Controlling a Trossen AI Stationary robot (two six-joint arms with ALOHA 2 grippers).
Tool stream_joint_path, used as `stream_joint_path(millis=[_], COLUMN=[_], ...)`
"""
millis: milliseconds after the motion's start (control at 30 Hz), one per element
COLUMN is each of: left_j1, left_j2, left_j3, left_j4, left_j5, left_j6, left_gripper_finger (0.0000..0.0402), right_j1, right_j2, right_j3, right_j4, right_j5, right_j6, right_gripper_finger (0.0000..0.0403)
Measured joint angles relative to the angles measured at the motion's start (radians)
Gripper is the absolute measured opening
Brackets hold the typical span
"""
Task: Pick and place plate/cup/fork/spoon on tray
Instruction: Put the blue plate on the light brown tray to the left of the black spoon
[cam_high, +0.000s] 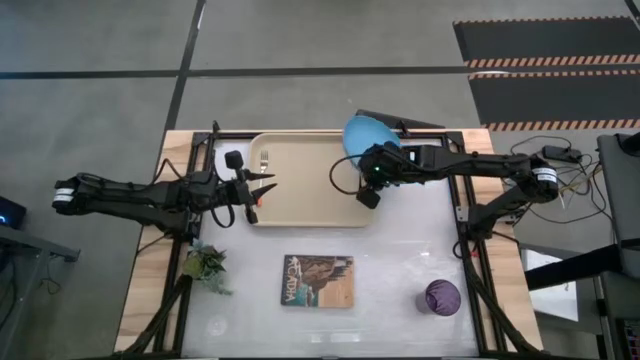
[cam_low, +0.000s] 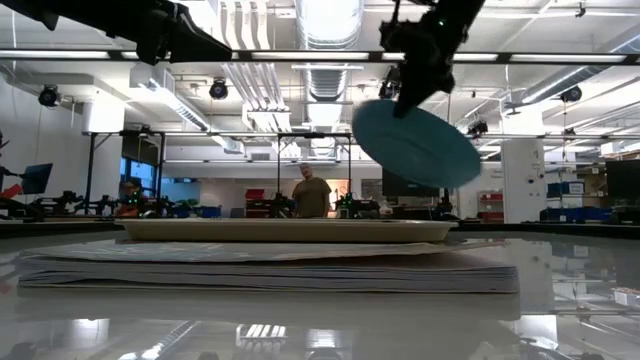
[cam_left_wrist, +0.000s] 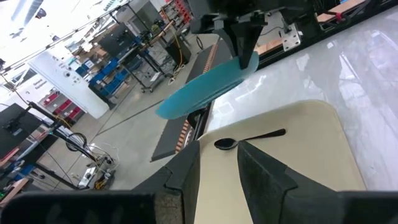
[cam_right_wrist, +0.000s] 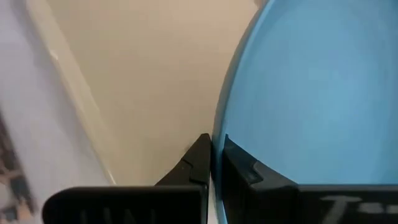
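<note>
Plate held aloft over tray.
Right gripper (cam_high: 368, 178) pinches the rim of the round, smooth blue plate (cam_high: 366, 139), tilted above the beige tray's (cam_high: 290, 195) far right corner; left gripper (cam_high: 262, 185) narrowly parted.

Table (cam_high: 400, 260) w/ tray (cam_high: 300, 205), book (cam_high: 318, 280), cup (cam_high: 442, 297)

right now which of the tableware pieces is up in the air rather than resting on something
The plate: the right pincer holds its rim, tilted above the tray. The spoon lies on the tray and the cup stands on the table.
</note>
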Motion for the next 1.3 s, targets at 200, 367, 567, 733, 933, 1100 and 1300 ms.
stream_joint_path(millis=[200,367,567,733,933,1100,1300], left_j1=[0.0,0.0,0.0,0.0,0.0,0.0,0.0], left_j2=[0.0,0.0,0.0,0.0,0.0,-0.001,0.0], left_j3=[0.0,0.0,0.0,0.0,0.0,0.0,0.0], left_j4=[0.005,0.009,0.026,0.026,0.025,0.025,0.025], left_j5=[0.0,0.0,0.0,0.0,0.0,0.0,0.0], left_j6=[0.0,0.0,0.0,0.0,0.0,0.0,0.0], left_gripper_finger=[0.009,0.009,0.009,0.009,0.009,0.009,0.009], right_j1=[0.04,0.071,0.12,0.147,0.165,0.169,0.181], right_j2=[0.001,0.001,0.069,0.152,0.27,0.371,0.46], right_j3=[0.0,0.0,0.004,0.061,0.157,0.253,0.302], right_j4=[0.144,0.239,0.334,0.334,0.312,0.234,0.218], right_j5=[-0.001,-0.002,-0.013,0.01,0.015,0.015,0.014], right_j6=[-0.061,-0.085,-0.125,-0.18,-0.244,-0.279,-0.326], right_gripper_finger=[0.0008,0.0008,0.0008,0.0008,0.0008,0.0008,0.0008])
